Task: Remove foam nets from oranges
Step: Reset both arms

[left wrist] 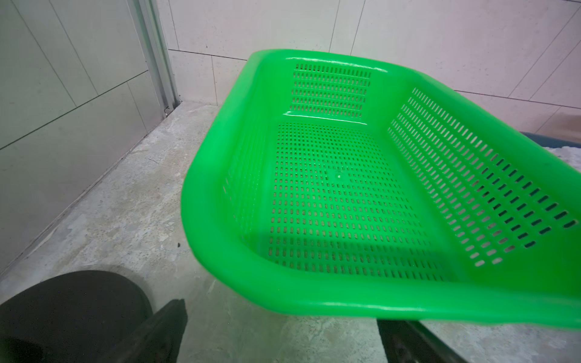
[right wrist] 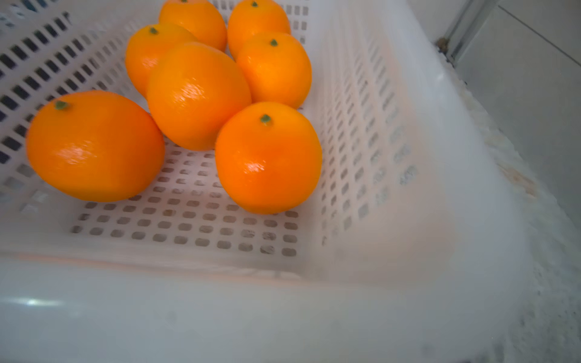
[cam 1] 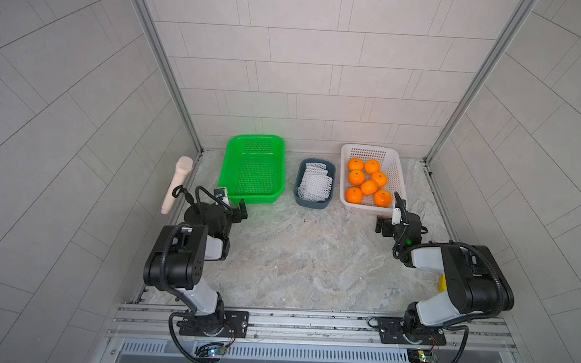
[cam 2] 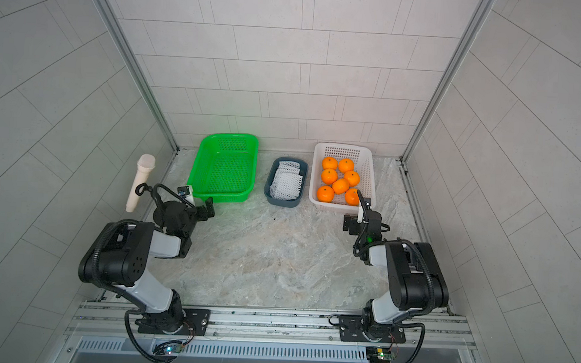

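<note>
Right wrist view: oranges [right wrist: 267,157] all bare, so the task isn't done yet.
Foam nets [cam 1: 316,182] lie in the grey bin [cam 1: 311,204]; oranges sit in the white basket [cam 1: 369,147] beside it — left claw [cam 1: 232,203] and right claw [cam 1: 387,220] spread, empty.

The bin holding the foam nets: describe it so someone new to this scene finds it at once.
Three containers stand in a row on the tabletop near the back wall. The middle one, between the green basket and the white basket of oranges, is the small dark grey-blue bin. Unlike its perforated neighbours, it has solid walls and holds white foam nets.
</note>
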Available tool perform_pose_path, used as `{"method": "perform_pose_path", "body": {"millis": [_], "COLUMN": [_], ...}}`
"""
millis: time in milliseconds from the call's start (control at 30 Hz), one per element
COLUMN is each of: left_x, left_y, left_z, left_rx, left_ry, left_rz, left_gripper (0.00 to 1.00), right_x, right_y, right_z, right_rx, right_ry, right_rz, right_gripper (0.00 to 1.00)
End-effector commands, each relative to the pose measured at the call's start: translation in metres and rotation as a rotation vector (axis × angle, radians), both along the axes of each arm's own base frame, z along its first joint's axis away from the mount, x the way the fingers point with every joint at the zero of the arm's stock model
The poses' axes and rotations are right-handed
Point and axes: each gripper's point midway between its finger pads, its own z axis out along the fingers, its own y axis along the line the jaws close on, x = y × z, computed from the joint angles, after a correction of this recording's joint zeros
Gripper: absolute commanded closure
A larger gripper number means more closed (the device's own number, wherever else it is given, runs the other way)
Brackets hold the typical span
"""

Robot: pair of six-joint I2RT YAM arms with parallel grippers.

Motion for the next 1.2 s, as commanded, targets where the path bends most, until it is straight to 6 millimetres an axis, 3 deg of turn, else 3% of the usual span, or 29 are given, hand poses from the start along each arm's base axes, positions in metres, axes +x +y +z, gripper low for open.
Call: {"method": "perform_pose_path", "body": {"millis": [0, 1167], "left_x": [0.0004, -0.0004], "left_y": [-0.0062, -0.0111], "left_z": [-0.0015, 0.0018], "left_rx": [0.022, 0.041], "left_ry": [0.02, 0.017], "left_rz": [-0.032, -0.047], "left_gripper": [0.0, 0.0], "right_x": [0.0088, 0.0089], "right_y": [0.0028, 0.005], "right_z": [0.0152, 0.0161], "right_rx": [-0.039, -0.052], "right_ry": [-0.034, -0.033], "right_rz": [0.038, 0.04], "right_gripper": [0.0, 0.0]}}
